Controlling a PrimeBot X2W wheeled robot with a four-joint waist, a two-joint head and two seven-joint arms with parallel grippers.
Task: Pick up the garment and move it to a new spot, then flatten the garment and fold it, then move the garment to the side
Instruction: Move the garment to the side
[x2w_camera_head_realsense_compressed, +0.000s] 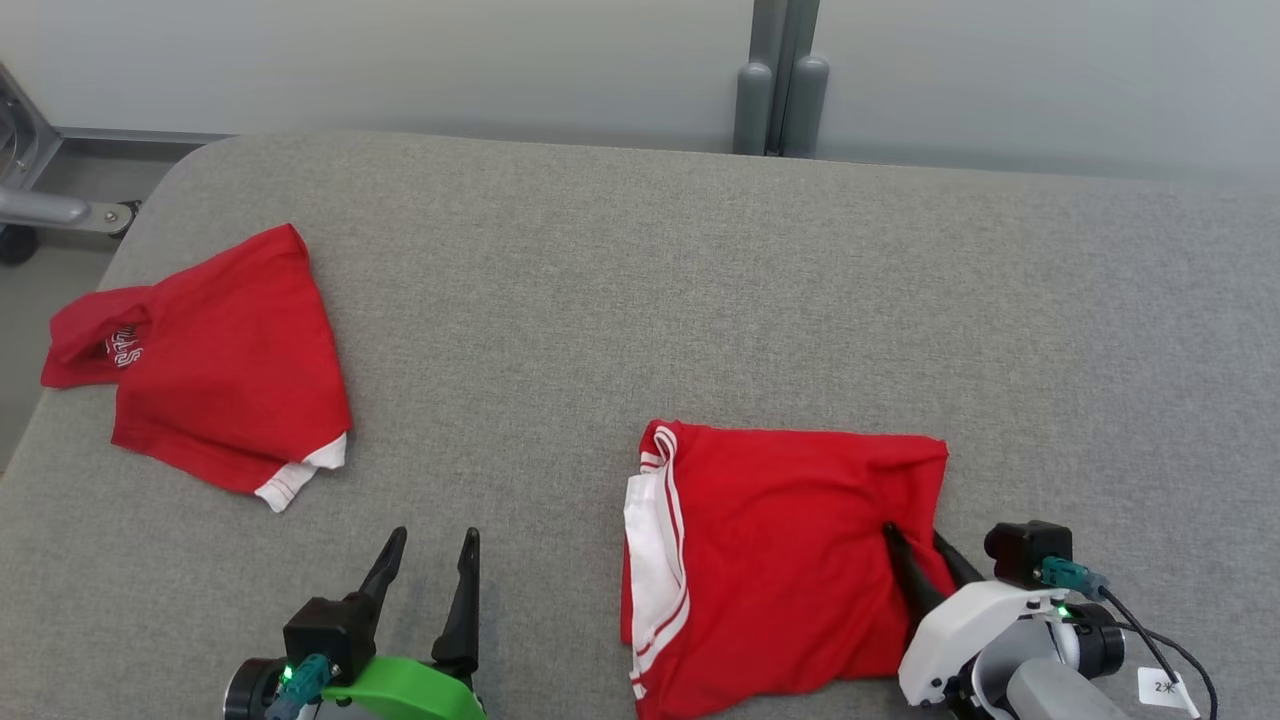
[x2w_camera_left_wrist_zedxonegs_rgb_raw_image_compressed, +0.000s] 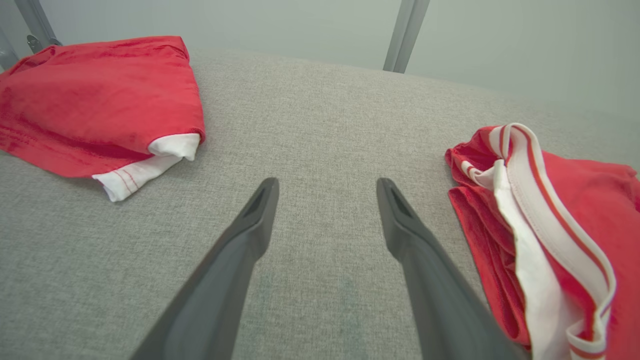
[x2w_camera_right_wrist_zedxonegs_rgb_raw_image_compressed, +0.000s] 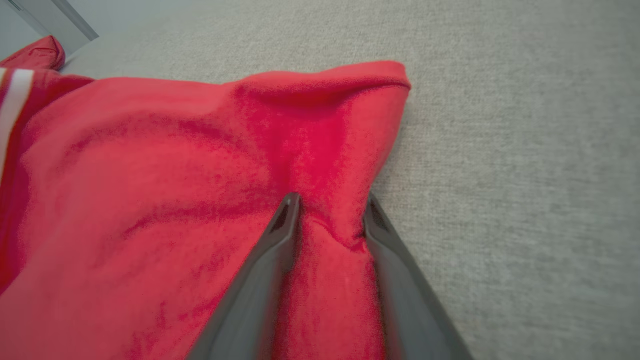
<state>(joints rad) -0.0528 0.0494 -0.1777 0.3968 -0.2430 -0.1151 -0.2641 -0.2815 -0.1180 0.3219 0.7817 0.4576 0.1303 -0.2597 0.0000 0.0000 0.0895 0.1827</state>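
I see the red garment (x2w_camera_head_realsense_compressed: 790, 560), folded, with white striped trim along its left edge, at the front right of the grey bench (x2w_camera_head_realsense_compressed: 640, 300). My right tool (x2w_camera_head_realsense_compressed: 914, 533) is half-closed astride a ridge of its cloth; I cannot tell whether it grips. My left tool (x2w_camera_head_realsense_compressed: 435, 535) gapes empty. Another red shirt (x2w_camera_head_realsense_compressed: 225, 370) lies far left, with a pale wall (x2w_camera_head_realsense_compressed: 400, 60) behind.

Left gripper (x2w_camera_head_realsense_compressed: 435, 535) wide, right gripper (x2w_camera_head_realsense_compressed: 914, 535) narrower

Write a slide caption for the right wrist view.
Right gripper straddling a raised fold near the edge of the folded red fabric garment, on the grey cloth-covered table.
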